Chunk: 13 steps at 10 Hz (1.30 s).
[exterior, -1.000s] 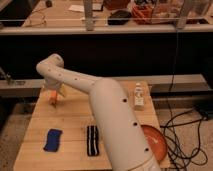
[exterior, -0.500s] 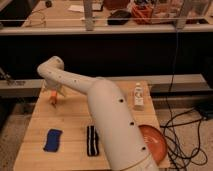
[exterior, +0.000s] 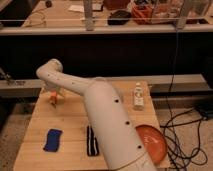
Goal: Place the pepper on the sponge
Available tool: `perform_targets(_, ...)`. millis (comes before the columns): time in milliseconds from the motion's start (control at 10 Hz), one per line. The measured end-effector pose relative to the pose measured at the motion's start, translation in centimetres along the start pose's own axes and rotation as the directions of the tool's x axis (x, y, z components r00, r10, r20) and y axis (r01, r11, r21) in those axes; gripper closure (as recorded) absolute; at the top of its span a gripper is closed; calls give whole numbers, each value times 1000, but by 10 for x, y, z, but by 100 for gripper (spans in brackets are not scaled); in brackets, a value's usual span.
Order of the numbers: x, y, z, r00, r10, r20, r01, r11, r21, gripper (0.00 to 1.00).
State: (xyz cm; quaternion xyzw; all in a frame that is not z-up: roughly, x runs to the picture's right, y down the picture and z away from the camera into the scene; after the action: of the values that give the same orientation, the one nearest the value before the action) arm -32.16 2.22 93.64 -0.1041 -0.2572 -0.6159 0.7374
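The small orange pepper (exterior: 53,99) is at the far left of the wooden table (exterior: 70,122), right at the tip of my gripper (exterior: 52,95). The gripper hangs down from the white arm's wrist over that back left corner, and the wrist partly covers the pepper. The pepper rests on the wood. The flat blue sponge (exterior: 52,140) lies near the table's front left, well in front of the gripper, with nothing on it.
A black-and-white striped piece (exterior: 91,140) lies to the right of the sponge, beside the arm. An orange-red plate (exterior: 153,143) sits at the front right. A small bottle (exterior: 138,96) stands at the back right. Cables trail on the floor to the right.
The wrist has shifted only slightly over the back left corner. The pepper stays at the gripper's tip, and the sponge has not moved.
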Motion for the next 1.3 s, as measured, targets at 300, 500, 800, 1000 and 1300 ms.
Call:
perform_targets(300,3,1,9,1000,-10,-13,10,1000,-5,20)
perform_targets(500,4,1,14,1000,-14,-18,14,1000,-15,20)
perform_targets(800,5,-5,20,999,-32,-25,31,998,-49,20)
perform_targets(1000,6,-5,26,999,-36,-24,34,997,-70,20)
perform_targets(1300,6,-3,38,999,-41,-18,39,994,-104,20)
